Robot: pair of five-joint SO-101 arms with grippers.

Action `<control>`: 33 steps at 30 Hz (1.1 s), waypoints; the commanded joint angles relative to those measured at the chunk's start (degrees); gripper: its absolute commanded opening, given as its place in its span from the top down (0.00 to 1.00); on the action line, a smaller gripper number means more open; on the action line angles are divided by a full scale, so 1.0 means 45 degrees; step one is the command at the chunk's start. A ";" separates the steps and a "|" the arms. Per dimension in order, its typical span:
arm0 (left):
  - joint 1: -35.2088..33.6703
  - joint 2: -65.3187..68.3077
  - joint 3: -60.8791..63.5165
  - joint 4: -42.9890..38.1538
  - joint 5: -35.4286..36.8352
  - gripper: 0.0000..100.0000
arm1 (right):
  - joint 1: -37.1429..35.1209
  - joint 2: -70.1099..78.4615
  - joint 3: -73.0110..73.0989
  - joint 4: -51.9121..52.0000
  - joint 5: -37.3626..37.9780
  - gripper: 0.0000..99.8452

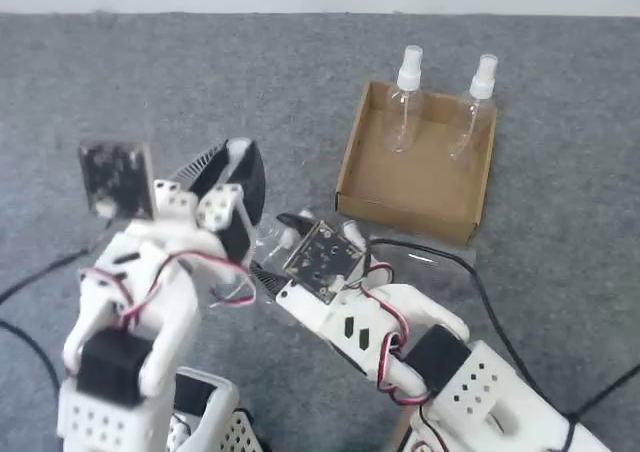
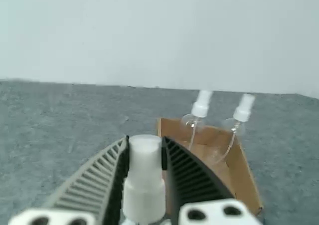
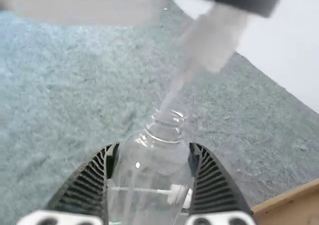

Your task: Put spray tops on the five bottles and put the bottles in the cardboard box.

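Observation:
My left gripper (image 1: 236,164) is shut on a white spray top (image 2: 144,177), with the fingers (image 2: 185,168) on either side of it. My right gripper (image 1: 273,240) is shut on a clear bottle (image 3: 152,177) with an open neck, held just below the left gripper. In the right wrist view the spray top (image 3: 215,33) hangs tilted above the bottle, and its thin tube runs down into the neck. The cardboard box (image 1: 412,184) lies to the back right. Two capped bottles (image 1: 404,107) (image 1: 474,112) stand at its far wall.
The table is covered in grey carpet and ends at a white wall behind the box. A black cable (image 1: 482,287) runs from the right arm toward the box's near side. Another cable (image 1: 30,272) trails off at the left. A box corner (image 3: 294,205) lies close to the right gripper.

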 commanded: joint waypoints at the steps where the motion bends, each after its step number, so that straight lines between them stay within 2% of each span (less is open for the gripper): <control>1: 0.0176 -0.0625 0.0283 -0.0117 -0.0645 0.99 | 0.0576 -0.0518 -0.0059 -0.0049 -0.0234 0.99; 5: 0.0215 -0.0508 0.1045 -0.0664 -0.0664 0.99 | 0.0596 -0.0518 0.0000 -0.0068 -0.0195 0.99; 11: 0.1328 0.0059 0.1201 -0.0840 -0.0664 0.99 | 0.0615 -0.0615 0.0020 -0.0010 -0.0234 0.99; 18: 0.1016 0.0078 0.1026 -0.0781 -0.0664 0.88 | 0.0596 -0.0615 0.0410 -0.0068 -0.0176 0.99; 23: 0.0977 0.0078 0.0440 -0.0781 -0.0664 0.88 | 0.0537 -0.0635 0.0430 -0.0010 -0.0156 0.99; 30: 0.0059 0.0176 -0.0166 -0.0781 -0.0684 0.88 | 0.0557 -0.0635 0.0430 -0.0049 -0.0156 0.99; 33: 0.0000 0.0195 -0.0107 -0.0860 -0.1270 0.89 | 0.0596 -0.0635 0.0430 -0.0068 -0.0215 0.99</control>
